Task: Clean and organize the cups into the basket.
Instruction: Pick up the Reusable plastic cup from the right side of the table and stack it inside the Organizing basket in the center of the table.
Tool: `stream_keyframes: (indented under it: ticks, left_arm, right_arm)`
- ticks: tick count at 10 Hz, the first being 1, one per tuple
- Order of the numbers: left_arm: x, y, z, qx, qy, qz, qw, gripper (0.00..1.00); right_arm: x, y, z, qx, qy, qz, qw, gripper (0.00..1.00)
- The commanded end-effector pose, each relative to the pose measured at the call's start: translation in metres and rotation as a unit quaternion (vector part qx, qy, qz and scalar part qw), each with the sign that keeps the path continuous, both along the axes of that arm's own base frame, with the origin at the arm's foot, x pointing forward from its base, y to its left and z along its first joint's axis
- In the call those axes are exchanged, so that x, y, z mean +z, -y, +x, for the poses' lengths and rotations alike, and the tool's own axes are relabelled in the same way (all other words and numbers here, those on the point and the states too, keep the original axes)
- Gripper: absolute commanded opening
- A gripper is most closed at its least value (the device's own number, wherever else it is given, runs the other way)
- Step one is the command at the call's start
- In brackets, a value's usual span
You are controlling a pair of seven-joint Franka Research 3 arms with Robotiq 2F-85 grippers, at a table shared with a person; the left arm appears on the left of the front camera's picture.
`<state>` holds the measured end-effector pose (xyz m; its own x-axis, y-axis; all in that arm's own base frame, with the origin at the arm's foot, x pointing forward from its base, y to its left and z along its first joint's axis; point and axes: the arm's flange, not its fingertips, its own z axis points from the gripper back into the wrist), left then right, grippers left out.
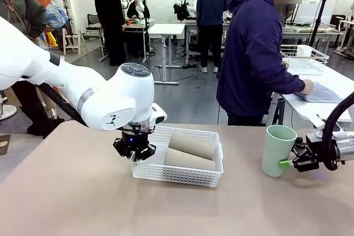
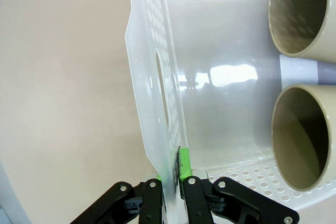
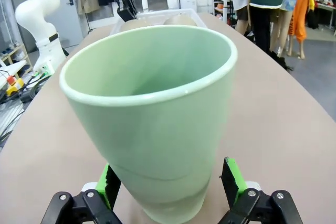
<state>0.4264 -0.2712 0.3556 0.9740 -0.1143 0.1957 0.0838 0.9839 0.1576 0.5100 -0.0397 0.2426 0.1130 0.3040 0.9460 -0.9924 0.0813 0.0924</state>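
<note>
Left gripper point(image 2: 172, 169) pinches the left end wall of the basket point(image 1: 177, 174), mid table point(image 1: 72, 203). Two tan cups point(image 1: 191, 152) lie side by side inside. Near the right edge, the mint cup point(image 1: 276, 150) stands upright between the wide-open jaws of the right gripper point(image 1: 286, 163).

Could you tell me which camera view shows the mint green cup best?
The right wrist view: the green cup stands close up, between the open pads of the right tool. The front view shows it small and upright. The left wrist view faces the basket instead.

Bright, even light; glare on basket point(image 2: 210, 35) floor.
</note>
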Motion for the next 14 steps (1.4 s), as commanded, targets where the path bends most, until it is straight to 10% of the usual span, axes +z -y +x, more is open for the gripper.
stream_keyframes:
  ticks: [1,7,8,9,10,11,13,14]
  left_arm:
    - [-0.003,0.000,-0.002,-0.003,0.000,0.005,1.000,0.00]
    - [-0.003,0.000,-0.002,-0.003,0.000,0.005,1.000,0.00]
    - [-0.003,0.000,-0.002,-0.003,0.000,0.005,1.000,0.00]
    - [-0.003,0.000,-0.002,-0.003,0.000,0.005,1.000,0.00]
    - [-0.003,0.000,-0.002,-0.003,0.000,0.005,1.000,0.00]
    - [-0.003,0.000,-0.002,-0.003,0.000,0.005,1.000,0.00]
    - [-0.003,0.000,-0.002,-0.003,0.000,0.005,1.000,0.00]
    - [-0.003,0.000,-0.002,-0.003,0.000,0.005,1.000,0.00]
  right_arm:
    - [-0.003,-0.008,0.012,-0.004,-0.006,0.009,1.000,1.00]
    - [-0.008,-0.027,0.019,0.024,-0.011,0.029,0.999,1.00]
    - [-0.009,-0.027,0.018,0.039,-0.007,0.030,0.999,0.89]
    - [-0.009,-0.027,0.017,0.042,-0.008,0.027,0.999,0.43]
    - [-0.009,-0.026,0.018,0.041,-0.007,0.029,0.999,0.33]
    - [-0.009,-0.026,0.017,0.041,-0.006,0.030,0.999,0.00]
    - [-0.009,-0.024,0.015,0.042,-0.006,0.031,0.999,0.00]
    - [-0.001,-0.024,0.009,0.032,-0.011,0.035,0.999,0.26]
